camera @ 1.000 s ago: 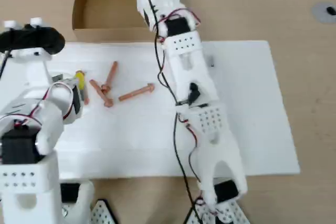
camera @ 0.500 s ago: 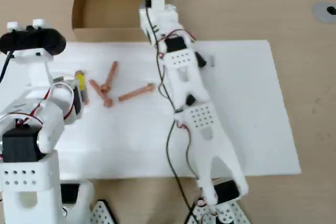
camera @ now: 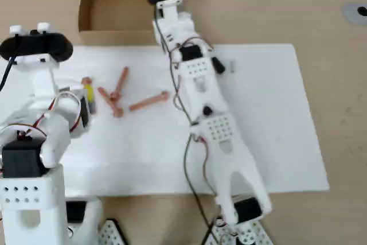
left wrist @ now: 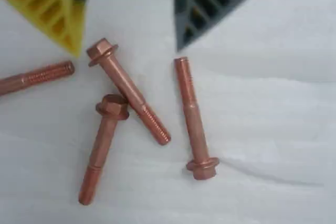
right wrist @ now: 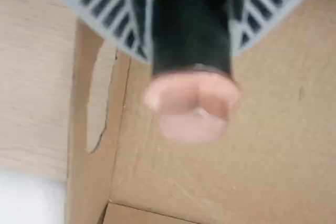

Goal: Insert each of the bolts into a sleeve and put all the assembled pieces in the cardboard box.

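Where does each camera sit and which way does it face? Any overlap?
High view: fixed above the table, facing down on white mat, cardboard box, loose bolts; left arm and right arm show.
Left wrist view: on the left arm, facing down at the bolts; open left end effector frames them.
Right wrist view: on the right arm, facing down into the box; right end effector grips a black sleeve with a bolt end protruding.
Shared: high and left wrist see the bolts; high and right wrist see the box.
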Tool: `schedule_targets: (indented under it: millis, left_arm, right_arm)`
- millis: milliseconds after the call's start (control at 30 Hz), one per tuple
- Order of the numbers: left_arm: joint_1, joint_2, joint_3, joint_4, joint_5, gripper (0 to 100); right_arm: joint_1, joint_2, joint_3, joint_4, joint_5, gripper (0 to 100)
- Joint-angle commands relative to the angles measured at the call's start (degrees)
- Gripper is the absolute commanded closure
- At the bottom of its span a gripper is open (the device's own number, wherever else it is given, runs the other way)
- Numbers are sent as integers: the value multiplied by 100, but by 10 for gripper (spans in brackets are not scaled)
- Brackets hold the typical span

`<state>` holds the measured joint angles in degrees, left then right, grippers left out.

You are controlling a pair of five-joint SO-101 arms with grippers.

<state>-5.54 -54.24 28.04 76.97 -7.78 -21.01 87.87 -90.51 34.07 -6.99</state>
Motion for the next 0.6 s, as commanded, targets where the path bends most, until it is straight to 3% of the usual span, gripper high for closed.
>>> schedule_targets:
  millis: [0, 200, 400, 567]
  left_arm:
    - [-70, -4, -26, 18, 9, 869]
    - [-70, 31, -26, 185, 18, 868]
    - [-519, 189, -79, 97, 510, 868]
    - [-642, 1305, -431, 123, 624, 868]
  right_arm:
    - [119, -154, -479, -149, 62, 937]
    - [119, -171, -488, -149, 62, 736]
    - [110, -488, -497, -141, 53, 731]
    - [101, -1288, -497, 404, 18, 731]
